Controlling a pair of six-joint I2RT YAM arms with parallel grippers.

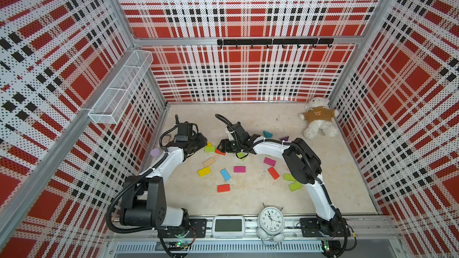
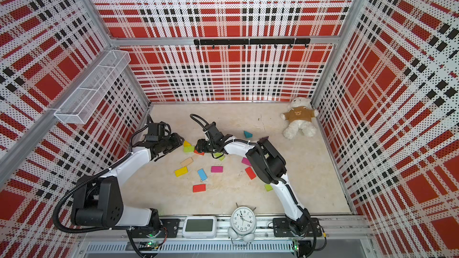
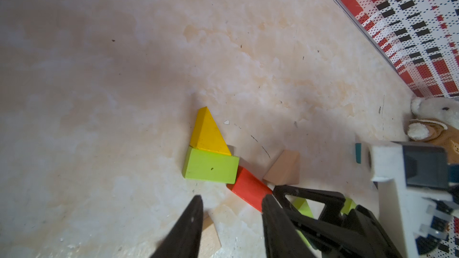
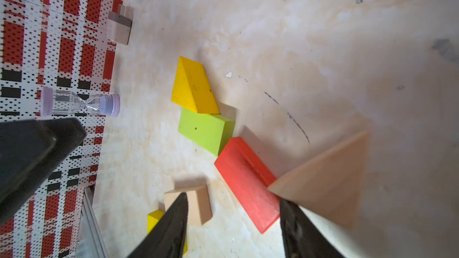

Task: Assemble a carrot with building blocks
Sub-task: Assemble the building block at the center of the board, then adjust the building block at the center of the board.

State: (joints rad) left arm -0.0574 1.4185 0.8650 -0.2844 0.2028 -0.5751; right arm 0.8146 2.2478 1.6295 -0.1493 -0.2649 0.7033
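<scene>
One purple triangle (image 1: pixel 284 138), partly hidden

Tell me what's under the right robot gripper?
A red rectangular wooden block lies under the right gripper's open fingers, a tan triangular block beside it. In a top view the gripper covers most of the red block; only its edge shows.

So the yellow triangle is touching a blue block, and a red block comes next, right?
Not blue. The yellow triangle sits against a lime green block, as the left wrist view shows; the red block does come next.
</scene>
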